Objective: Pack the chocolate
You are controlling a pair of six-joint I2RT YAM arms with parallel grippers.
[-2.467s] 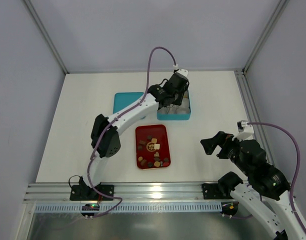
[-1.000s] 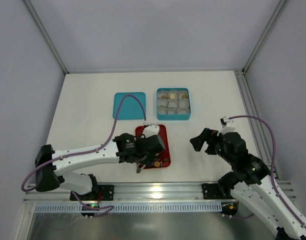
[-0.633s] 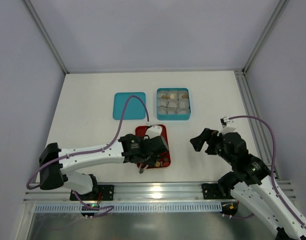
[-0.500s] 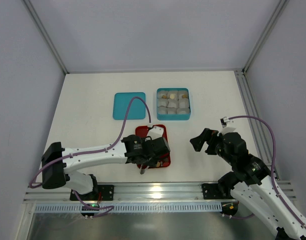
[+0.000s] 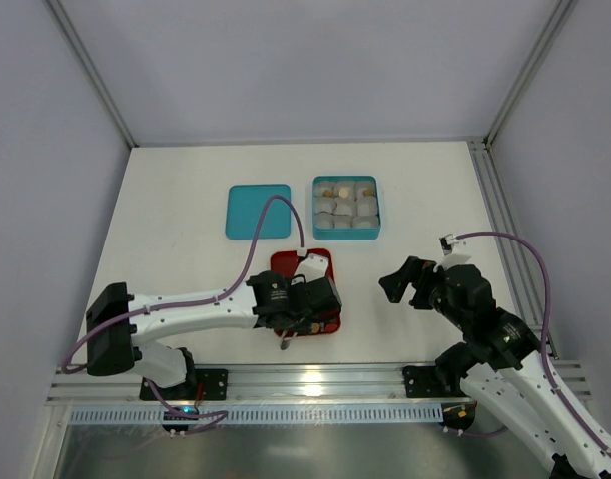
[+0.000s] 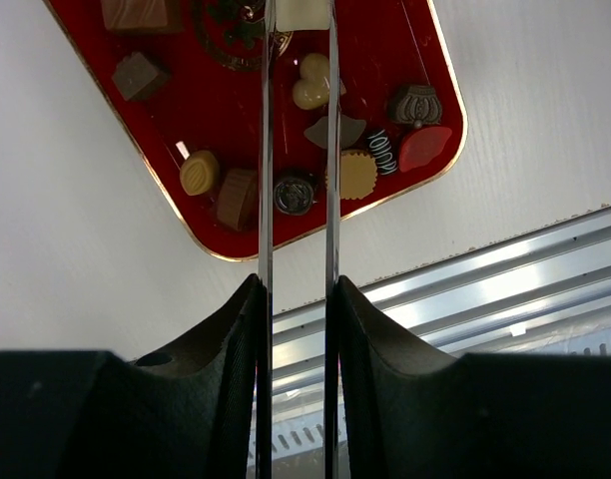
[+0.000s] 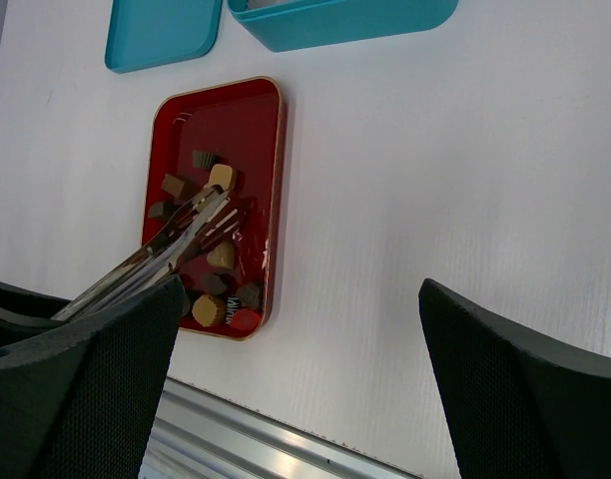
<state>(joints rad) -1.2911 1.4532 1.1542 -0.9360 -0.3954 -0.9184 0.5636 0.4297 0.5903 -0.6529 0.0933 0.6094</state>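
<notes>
Between left gripper blades, slightly apart over red tray: cream chocolate; centre it bfr closing. Right gripper spread wide, idle.

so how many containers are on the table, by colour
teal: 2, the teal box with paper cups and the flat teal lid
red: 1, the red tray
total: 3
</notes>
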